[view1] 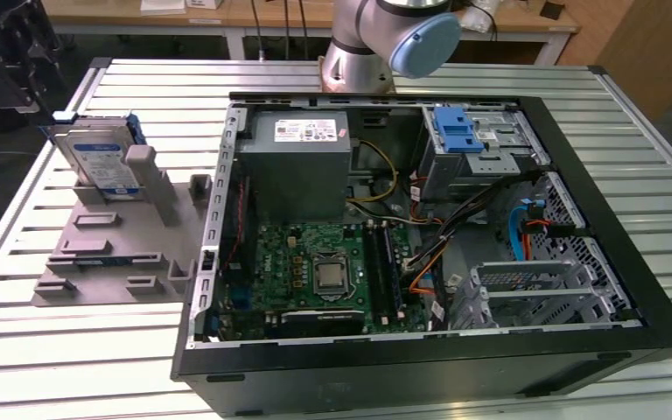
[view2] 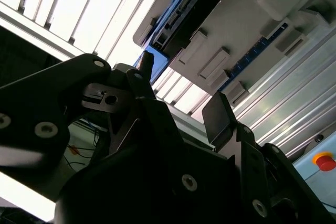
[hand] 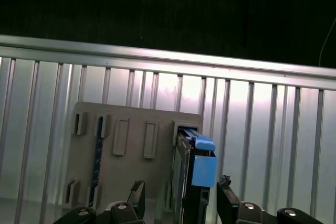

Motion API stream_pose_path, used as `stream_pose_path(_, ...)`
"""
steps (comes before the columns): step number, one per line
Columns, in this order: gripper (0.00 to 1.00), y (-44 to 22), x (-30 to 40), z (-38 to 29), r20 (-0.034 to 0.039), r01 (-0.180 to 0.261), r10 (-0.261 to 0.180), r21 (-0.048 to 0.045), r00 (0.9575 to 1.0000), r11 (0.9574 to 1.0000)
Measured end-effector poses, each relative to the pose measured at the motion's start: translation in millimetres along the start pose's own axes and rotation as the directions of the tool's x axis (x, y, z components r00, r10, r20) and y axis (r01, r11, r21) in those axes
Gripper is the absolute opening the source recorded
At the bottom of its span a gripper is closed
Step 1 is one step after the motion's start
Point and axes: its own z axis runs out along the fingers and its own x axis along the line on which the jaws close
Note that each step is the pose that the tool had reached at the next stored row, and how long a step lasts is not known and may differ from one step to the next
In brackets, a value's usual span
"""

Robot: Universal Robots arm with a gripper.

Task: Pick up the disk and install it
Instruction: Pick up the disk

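Disk (view1: 94, 159) is standing on edge, leaning a bit, in the grey fixture block (view1: 115, 254) w/ one of its upright posts (view1: 140, 171) right in front of it. The fixture is sitting on the slatted metal surface (view1: 32, 350) at the exterior view's left, just beside the open PC case (view1: 430, 363) but outside it. Inside the case, a grey power-supply box (view1: 301, 162) is lying near the arm's base (view1: 366, 44), and a blue drive-bay bracket (view1: 458, 131) is showing towards the exterior view's right.

In the first wrist view the end effector (hand: 181, 185) is hovering over the disk (hand: 195, 174), lined up w/ its blue-railed edge. Its fingers (hand: 137, 190) are spreading wide, one each side, gripping nothing, no contact seen. In the second wrist view the open fingers (view2: 143, 64) are pointing toward the disk (view2: 191, 9) and fixture (view2: 252, 30), apart from both.
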Motion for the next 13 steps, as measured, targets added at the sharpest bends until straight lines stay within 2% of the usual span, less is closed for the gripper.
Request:
stream_pose_path(5,0.65,0.6,-1.7,1.5,0.0000,0.000,0.000,-0.0001,1.0000,1.0000)
stream_pose_path(13,0.65,0.3,-8.3,10.7,0.0004,-0.013,0.013,0.0004,0.9999,0.9999)
